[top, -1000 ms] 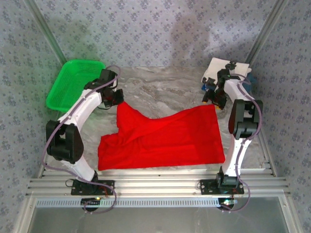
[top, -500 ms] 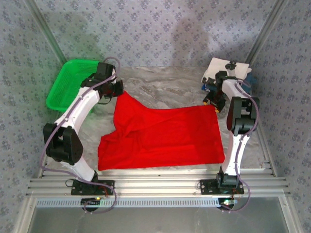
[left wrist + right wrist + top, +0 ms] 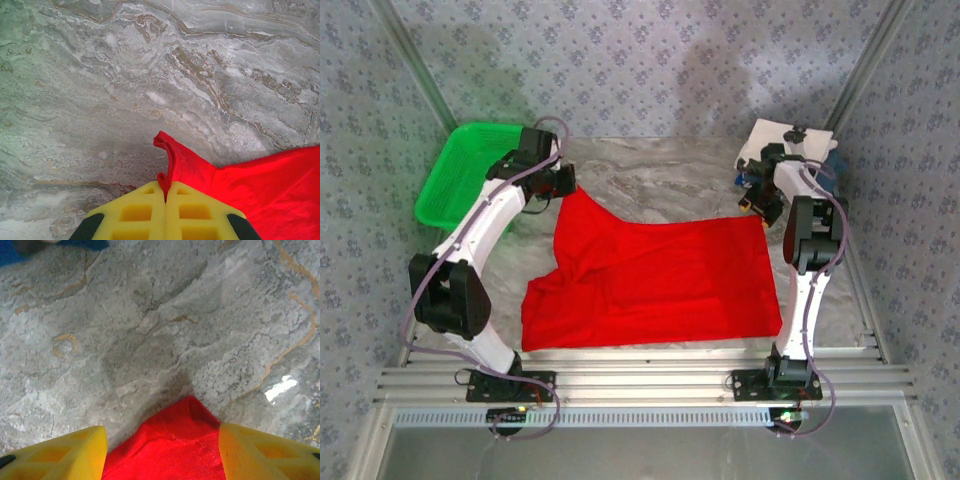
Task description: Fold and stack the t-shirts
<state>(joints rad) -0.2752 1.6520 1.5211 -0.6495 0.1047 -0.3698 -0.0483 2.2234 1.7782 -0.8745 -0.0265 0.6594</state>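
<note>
The red t-shirt (image 3: 660, 280) is lying spread across the marble counter (image 3: 660, 180), between the two arms, with its near edge running along the front of the counter and its far left part rising to a point. The left gripper (image 3: 166, 187) is pinching that far left corner, its yellow fingers (image 3: 135, 212) pressed together on a small upright curl of red cloth. The right gripper (image 3: 161, 436) is hanging over the shirt's far right corner with its fingers apart, the red tip sitting between them and touching neither. A folded white t-shirt (image 3: 770, 135) is resting in the far right corner, with a dark blue t-shirt (image 3: 20, 257) beside it. A green plastic basket (image 3: 470, 170) is sitting at the far left.
</note>
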